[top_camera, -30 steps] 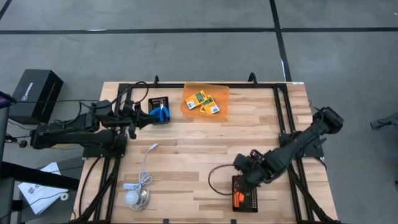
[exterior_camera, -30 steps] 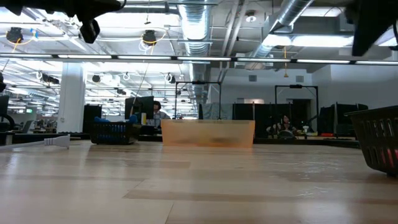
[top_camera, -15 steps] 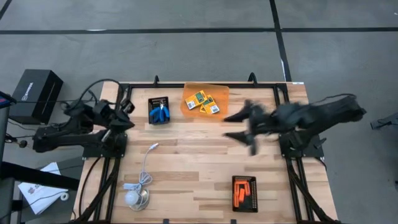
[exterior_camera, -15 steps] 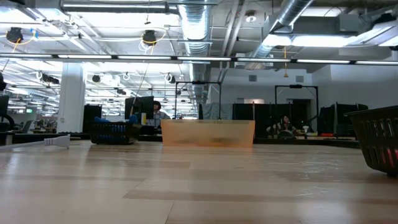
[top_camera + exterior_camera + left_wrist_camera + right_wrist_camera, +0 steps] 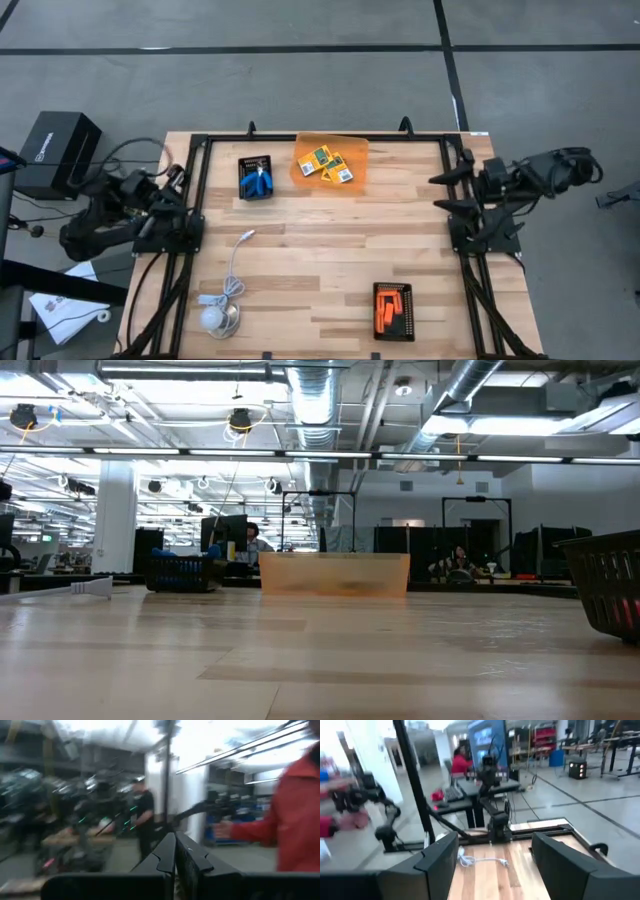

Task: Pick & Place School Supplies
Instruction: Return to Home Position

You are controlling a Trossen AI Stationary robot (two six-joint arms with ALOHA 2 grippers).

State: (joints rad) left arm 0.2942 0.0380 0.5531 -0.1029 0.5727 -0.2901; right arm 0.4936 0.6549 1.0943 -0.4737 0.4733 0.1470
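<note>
In the high view, the blue-handled scissors [image 5: 259, 181] lie in a small black tray at the table's far left. The yellow-and-green crayon boxes [image 5: 329, 164] lie on an orange tray at the far edge. The orange sticks [image 5: 385, 312] lie in a black tray near the near edge. My left gripper [image 5: 178, 178] [image 5: 175, 840] is drawn back over the table's left edge, fingers shut together and empty. My right gripper [image 5: 447, 191] [image 5: 497, 851] hovers at the right edge, open and empty.
A white cable with a round puck [image 5: 222, 314] lies on the near left of the table. Black frame rails [image 5: 449, 170] run along the table's sides. In the low view, the orange tray [image 5: 335, 574] stands mid-table and a black basket wall [image 5: 608, 592] stands at the right.
My right gripper rose from the tray with the orange sticks and swung back to the table's right edge. My left gripper pulled away from the scissors tray toward the left edge. The scissors, crayon boxes and sticks stayed where they were.
</note>
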